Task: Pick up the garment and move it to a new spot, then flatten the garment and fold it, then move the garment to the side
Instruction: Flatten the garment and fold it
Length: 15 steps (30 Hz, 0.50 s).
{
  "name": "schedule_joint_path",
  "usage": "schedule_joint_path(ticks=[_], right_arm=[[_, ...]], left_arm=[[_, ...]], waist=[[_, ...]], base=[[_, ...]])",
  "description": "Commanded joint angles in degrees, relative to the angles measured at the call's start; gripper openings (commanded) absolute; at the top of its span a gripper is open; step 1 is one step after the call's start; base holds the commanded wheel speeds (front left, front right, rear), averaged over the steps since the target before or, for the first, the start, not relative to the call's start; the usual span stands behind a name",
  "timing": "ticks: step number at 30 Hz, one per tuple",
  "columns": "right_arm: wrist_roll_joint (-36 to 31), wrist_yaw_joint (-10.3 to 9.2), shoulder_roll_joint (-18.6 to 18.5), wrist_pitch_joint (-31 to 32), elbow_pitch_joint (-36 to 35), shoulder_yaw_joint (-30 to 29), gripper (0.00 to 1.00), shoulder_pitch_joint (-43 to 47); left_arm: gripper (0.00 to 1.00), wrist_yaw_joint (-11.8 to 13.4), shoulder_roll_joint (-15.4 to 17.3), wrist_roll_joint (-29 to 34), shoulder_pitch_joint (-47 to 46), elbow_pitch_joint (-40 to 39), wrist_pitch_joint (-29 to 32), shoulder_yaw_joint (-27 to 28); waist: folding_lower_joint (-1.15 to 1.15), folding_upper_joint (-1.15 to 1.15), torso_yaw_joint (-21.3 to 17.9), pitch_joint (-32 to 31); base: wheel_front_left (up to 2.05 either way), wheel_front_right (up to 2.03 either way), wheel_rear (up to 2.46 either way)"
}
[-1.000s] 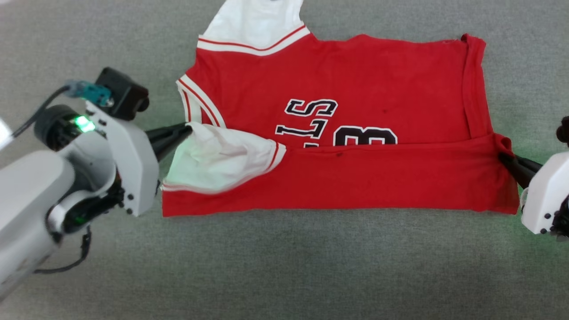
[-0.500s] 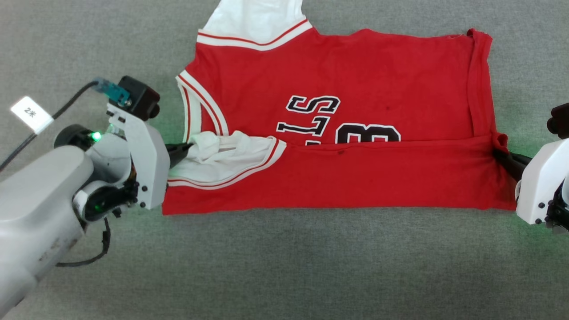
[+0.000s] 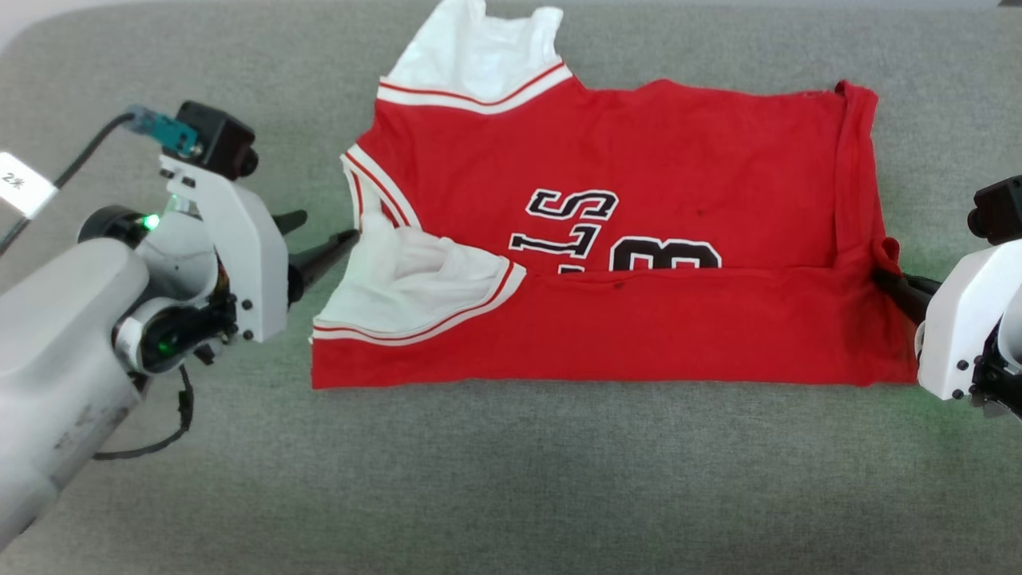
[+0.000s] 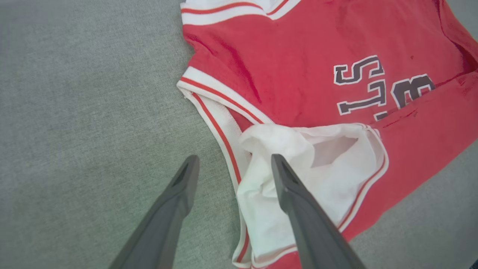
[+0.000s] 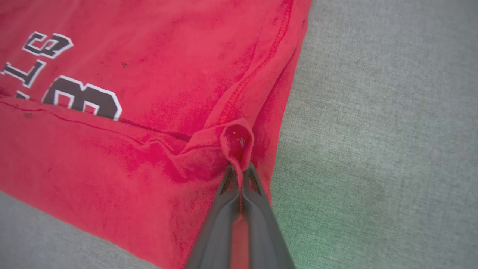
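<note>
Red jersey cloth with white sleeves, the garment (image 3: 639, 160) lay flat near the middle of the grey cloth-covered bench (image 3: 511, 479). Its near long edge lay folded away from the robot as a flap (image 3: 639, 327) that covered the lower part of the black lettering (image 3: 571, 220).

The left tool (image 3: 329, 225) stood with its fingers apart, just beside the neck end. One finger sat over the bench and the other over the crumpled white sleeve (image 3: 399, 279), and neither was clamping anything. That sleeve sat on top of the flap, probably carried in with the fold so it would not stick out past the edge.

The right tool (image 3: 886, 281) was pinched together on the hem corner (image 5: 237, 138) of the flap. It looked to be holding that end taut and in line while the fold settled.

The garment's long axis ran across the head view. The striped collar (image 3: 375, 188) pointed to the robot's left and the hem to its right, so the lettering lay on its side. The first lengthwise fold seemed laid, with the opposite long edge not yet brought in.
</note>
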Motion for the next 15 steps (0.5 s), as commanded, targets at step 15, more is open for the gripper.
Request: schedule_joint_path(ticks=[15], right_arm=[[-1.6, -0.06, 2.7, -3.8, -4.4, -4.8, 1.0, 2.1]], left_arm=[[1.0, 9.5, 5.7, -6.3, 6.0, -11.8, 3.9, 0.9]], waist=[[0.0, 0.0, 0.5, -5.0]], base=[[0.0, 0.0, 0.0]])
